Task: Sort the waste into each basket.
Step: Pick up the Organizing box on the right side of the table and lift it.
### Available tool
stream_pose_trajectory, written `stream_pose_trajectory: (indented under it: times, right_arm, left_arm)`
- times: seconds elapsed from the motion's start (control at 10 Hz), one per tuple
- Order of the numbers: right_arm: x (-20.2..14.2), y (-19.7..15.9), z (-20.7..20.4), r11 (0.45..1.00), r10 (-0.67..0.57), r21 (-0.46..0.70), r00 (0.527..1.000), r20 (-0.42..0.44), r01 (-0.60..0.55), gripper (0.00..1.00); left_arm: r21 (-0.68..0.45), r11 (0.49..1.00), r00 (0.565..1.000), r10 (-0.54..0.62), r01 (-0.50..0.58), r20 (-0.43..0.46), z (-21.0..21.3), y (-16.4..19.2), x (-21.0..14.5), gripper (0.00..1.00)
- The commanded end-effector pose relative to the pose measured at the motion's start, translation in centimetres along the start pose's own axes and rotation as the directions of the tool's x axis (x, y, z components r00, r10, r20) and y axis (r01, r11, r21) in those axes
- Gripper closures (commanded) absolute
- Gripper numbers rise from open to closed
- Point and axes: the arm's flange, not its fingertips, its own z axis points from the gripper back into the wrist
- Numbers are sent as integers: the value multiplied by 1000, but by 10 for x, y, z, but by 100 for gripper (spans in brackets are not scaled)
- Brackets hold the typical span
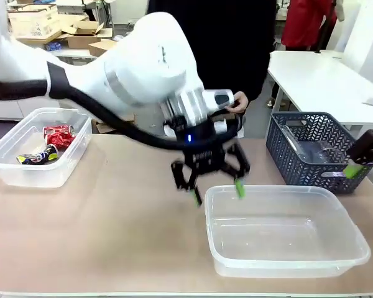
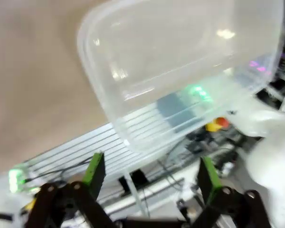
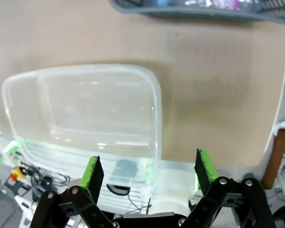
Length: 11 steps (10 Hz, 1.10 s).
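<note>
- One clear tub [image 1: 286, 268] sits nearest, empty.
- Left gripper [image 1: 217, 191] hovers over its far-left corner, jaws wide, holding nothing.
- Right gripper [image 3: 148, 173], likewise spread and empty, beside the lattice basket [image 1: 311, 162].
- Far-left tub [image 1: 25, 177] holds red cans [image 1: 59, 135] and a blue-and-yellow can [image 1: 38, 157].

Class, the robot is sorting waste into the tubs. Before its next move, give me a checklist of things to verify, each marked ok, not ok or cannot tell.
1. Left gripper fingers apart, holding nothing: ok.
2. Right gripper fingers apart, holding nothing: ok.
3. Near clear tub upright on the table, top open: ok.
4. Far-left clear tub holds cans alone, a red can and a dark-blue-and-yellow can: ok.
5. Waste still to be picked from the grey lattice basket: cannot tell, its contents are unclear.
6. Person's hand out of the left arm's way: cannot tell, it sits close behind the wrist.
</note>
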Motion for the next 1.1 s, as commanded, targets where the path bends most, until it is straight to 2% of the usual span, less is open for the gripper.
stream_pose_trajectory:
  times: [0.0, 0.1, 0.4, 0.5, 0.8, 1.0]
  right_arm:
    - [-7, 2, -59, 1000, -9, -17, 999, -37, 9, 0]
    - [-7, 1, -79, 998, -28, -52, 996, -85, 24, 0]
    - [-8, 6, -128, 995, -13, -95, 973, -229, -9, 0]
    - [-9, 6, -146, 990, -33, -140, 966, -257, -4, 0]
    - [-38, 0, -168, 993, -20, -116, 938, -347, -21, 0]
    - [-60, -13, -172, 987, -94, -154, 928, -362, 40, 0]
  left_arm:
    - [124, 988, 995, 85, -92, 59, -35, -6, -33, 0]
    - [176, 969, 980, 153, -174, 124, -51, 0, -34, 0]
    - [210, 956, 979, 196, -204, 60, -89, 11, -18, 0]
    - [224, 948, 974, 210, -225, 89, -96, 12, -10, 0]
    - [178, 948, 948, 220, -263, 232, -87, 12, 5, 0]
    - [162, 944, 937, 241, -287, 253, -84, 17, 9, 0]
